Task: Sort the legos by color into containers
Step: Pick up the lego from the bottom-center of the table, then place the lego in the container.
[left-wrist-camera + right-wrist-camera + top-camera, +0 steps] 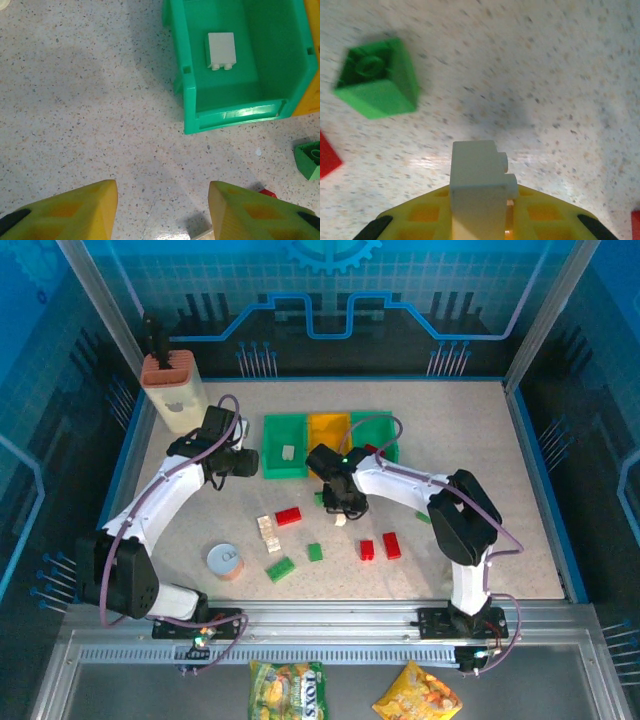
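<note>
My right gripper (481,202) is shut on a cream-white lego (477,175), which stands up between its yellow fingers (422,215) just above the table. In the top view this gripper (345,510) hangs in front of the yellow container (328,430). A green lego (377,80) lies ahead and to the left of it. My left gripper (162,210) is open over bare table, to the left of the left green container (235,115). That container holds one cream lego (221,50). Red, green and cream legos lie scattered on the table, among them a red one (288,516) and a green one (280,568).
A third container, green (375,435), stands to the right of the yellow one. A beige knife block (172,390) stands at the back left. A round white-lidded can (224,561) sits at the front left. Two red legos (380,547) lie right of centre.
</note>
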Available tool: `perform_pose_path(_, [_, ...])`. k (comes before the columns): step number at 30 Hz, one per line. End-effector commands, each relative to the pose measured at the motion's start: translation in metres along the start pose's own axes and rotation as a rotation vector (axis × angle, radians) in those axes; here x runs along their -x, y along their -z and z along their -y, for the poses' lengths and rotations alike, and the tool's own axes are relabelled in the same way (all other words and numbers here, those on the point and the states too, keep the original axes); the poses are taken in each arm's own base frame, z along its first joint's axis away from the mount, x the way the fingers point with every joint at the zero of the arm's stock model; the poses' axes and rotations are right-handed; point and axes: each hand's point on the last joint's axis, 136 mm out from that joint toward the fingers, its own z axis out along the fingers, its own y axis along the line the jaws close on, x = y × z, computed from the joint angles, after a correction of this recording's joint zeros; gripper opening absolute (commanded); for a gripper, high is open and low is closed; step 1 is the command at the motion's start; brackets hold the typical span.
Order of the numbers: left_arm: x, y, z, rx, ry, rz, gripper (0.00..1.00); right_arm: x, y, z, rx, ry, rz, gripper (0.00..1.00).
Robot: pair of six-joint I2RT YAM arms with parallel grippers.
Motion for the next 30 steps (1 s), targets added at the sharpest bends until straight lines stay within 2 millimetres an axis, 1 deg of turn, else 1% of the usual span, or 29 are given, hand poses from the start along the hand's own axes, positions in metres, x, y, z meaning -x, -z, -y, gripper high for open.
perform_pose_path(1, [0.007,0.005,0.004,-0.024,-0.021,0.027,0.52,0.009,0.011,-0.015,0.005,0.082,0.028,0.25])
perform_pose_path(4, [0.007,0.006,0.004,-0.022,-0.015,0.032,0.52,0.026,0.022,-0.034,0.044,0.125,0.075,0.26])
perform_pose_path(11, [0.009,0.008,0.005,-0.034,-0.014,0.042,0.52,0.074,0.046,-0.09,0.16,0.242,0.203,0.26])
perform_pose_path(15, [0.008,0.008,0.007,-0.045,-0.015,0.041,0.52,0.099,0.054,-0.116,0.235,0.259,0.264,0.26])
perform_pose_path(20, [0.009,0.01,0.006,-0.041,-0.017,0.05,0.52,0.12,0.061,-0.149,0.358,0.294,0.354,0.26])
perform_pose_path(22, [0.008,0.01,0.007,-0.044,-0.017,0.051,0.52,0.128,0.06,-0.156,0.381,0.283,0.385,0.26])
perform_pose_path(25, [0.008,0.01,0.007,-0.047,-0.015,0.05,0.52,0.14,0.053,-0.162,0.383,0.265,0.412,0.26])
perform_pose_path(30, [0.01,0.012,0.008,-0.052,-0.015,0.066,0.52,0.153,0.032,-0.175,0.395,0.247,0.414,0.26])
